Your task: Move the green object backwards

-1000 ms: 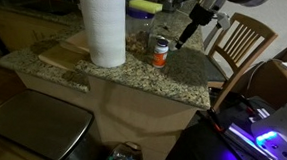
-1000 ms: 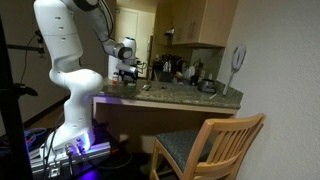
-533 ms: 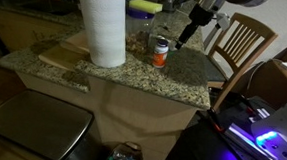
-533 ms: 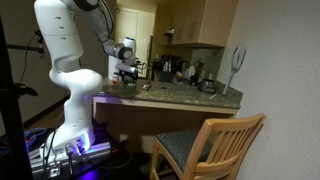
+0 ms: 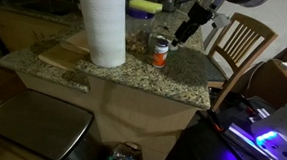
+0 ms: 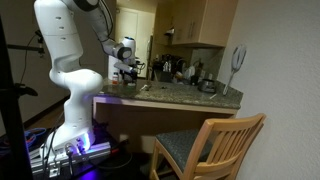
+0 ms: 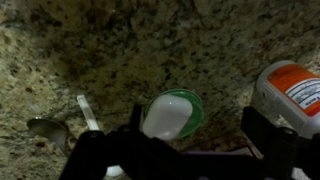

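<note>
The green object [image 7: 172, 113] is a small round pale green thing lying on the granite counter [image 7: 120, 50]. In the wrist view it sits between my open gripper's [image 7: 200, 125] fingers, close to the left finger, and nothing is held. The small orange bottle [image 7: 292, 90] stands just outside the right finger. In both exterior views the gripper [image 5: 181, 34] [image 6: 127, 68] hangs low over the counter, next to the orange bottle [image 5: 160, 53]. I cannot make out the green object in the exterior views.
A tall paper towel roll [image 5: 104, 26] and a wooden board [image 5: 60, 55] stand on the counter. A yellow sponge block [image 5: 143, 7] lies at the back. A wooden chair [image 5: 241, 41] [image 6: 205, 145] stands beside the counter. Several kitchen items [image 6: 185, 72] crowd the far end.
The gripper has turned slightly. Nothing else has moved.
</note>
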You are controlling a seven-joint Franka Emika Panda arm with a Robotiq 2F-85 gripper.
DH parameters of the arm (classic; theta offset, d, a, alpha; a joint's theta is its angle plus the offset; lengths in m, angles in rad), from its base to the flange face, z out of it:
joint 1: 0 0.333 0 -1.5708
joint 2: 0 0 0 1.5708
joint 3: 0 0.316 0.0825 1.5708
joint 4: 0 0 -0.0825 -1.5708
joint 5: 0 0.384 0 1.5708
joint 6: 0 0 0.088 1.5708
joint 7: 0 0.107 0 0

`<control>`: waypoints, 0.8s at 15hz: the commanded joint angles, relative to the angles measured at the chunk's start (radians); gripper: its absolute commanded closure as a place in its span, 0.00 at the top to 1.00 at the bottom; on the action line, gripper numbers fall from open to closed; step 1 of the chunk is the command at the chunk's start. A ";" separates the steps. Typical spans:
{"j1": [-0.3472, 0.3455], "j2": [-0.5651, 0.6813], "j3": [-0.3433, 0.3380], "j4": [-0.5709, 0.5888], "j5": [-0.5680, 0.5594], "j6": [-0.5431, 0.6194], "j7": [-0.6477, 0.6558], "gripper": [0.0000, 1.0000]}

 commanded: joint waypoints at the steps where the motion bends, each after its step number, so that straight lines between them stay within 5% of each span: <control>1: -0.008 -0.001 0.014 0.002 0.027 -0.001 0.003 1.00; 3: 0.001 -0.001 0.013 0.002 0.060 0.010 -0.001 1.00; 6: -0.063 -0.010 0.058 -0.006 -0.045 -0.028 0.194 1.00; 8: -0.046 -0.004 0.055 -0.003 0.020 0.003 0.242 1.00; 9: -0.050 -0.043 0.091 0.106 -0.009 -0.126 0.354 1.00; 12: -0.065 -0.066 0.122 0.197 -0.019 -0.213 0.486 1.00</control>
